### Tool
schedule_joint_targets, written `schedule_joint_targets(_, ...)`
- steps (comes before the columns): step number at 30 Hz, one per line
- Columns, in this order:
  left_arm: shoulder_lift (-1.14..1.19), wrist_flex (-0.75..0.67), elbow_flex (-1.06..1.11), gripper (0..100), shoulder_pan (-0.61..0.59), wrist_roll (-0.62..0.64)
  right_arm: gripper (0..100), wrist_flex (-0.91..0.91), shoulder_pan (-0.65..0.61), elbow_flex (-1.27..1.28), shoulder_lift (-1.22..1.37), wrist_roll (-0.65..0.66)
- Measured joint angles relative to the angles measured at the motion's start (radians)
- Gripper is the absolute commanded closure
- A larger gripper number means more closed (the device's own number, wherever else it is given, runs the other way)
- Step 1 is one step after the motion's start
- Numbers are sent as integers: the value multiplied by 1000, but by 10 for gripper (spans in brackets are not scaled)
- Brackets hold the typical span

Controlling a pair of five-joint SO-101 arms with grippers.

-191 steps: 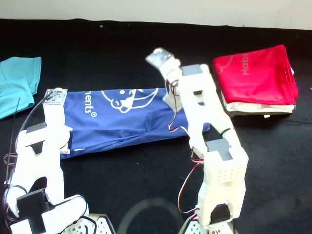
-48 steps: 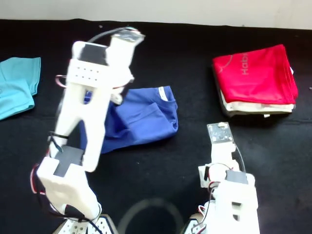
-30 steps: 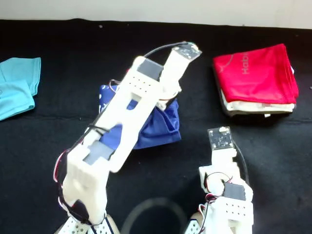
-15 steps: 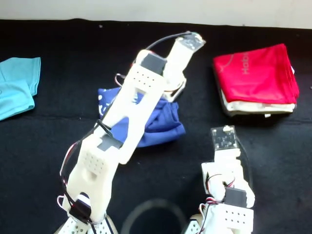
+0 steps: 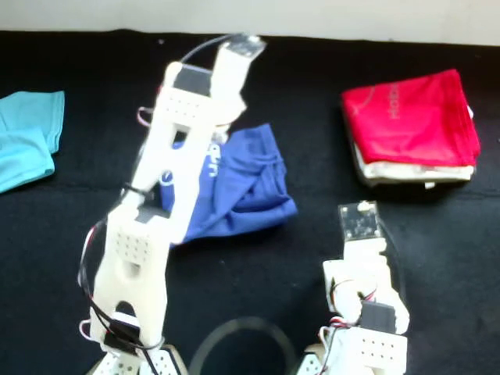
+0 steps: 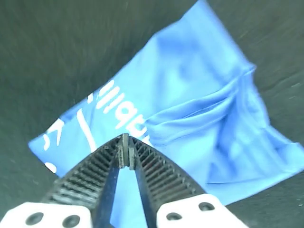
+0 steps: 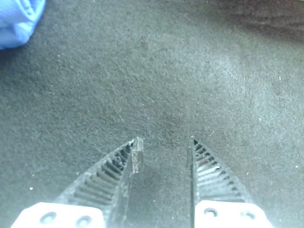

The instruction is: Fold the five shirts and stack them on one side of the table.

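Now, left gripper closed above the blue shirt

From the left wrist I see its jaws pressed tip to tip, with the rumpled blue shirt spread directly beneath them. My high view adds the folded red shirt, stacked well to the right of the blue shirt on the table. The right gripper hangs narrowly parted over bare table, near the blue shirt's edge.

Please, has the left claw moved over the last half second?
Yes: the left claw swung away from the red shirt, toward the teal shirt.
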Motion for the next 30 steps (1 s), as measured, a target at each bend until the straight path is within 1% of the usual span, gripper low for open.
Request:
schedule_joint_targets(5, 72, 5, 28, 991, -5, 0, 834, 0, 0, 0, 0, 0)
schedule_joint_targets(8, 98, 34, 28, 991, 5, 25, 834, 0, 0, 0, 0, 0)
schedule_joint_targets(11, 127, 64, 28, 991, 48, 35, 834, 0, 0, 0, 0, 0)
schedule_joint_targets(16, 140, 98, 28, 991, 157, 40, 834, 0, 0, 0, 0, 0)
schedule_joint_targets(19, 138, 101, 28, 991, 221, 72, 834, 0, 3, 0, 0, 0)
schedule_joint_targets(24, 83, 133, 28, 991, 318, 83, 834, 0, 2, 0, 0, 0)
schedule_joint_targets(30, 14, 150, 28, 991, 322, 89, 834, 0, 2, 0, 0, 0)
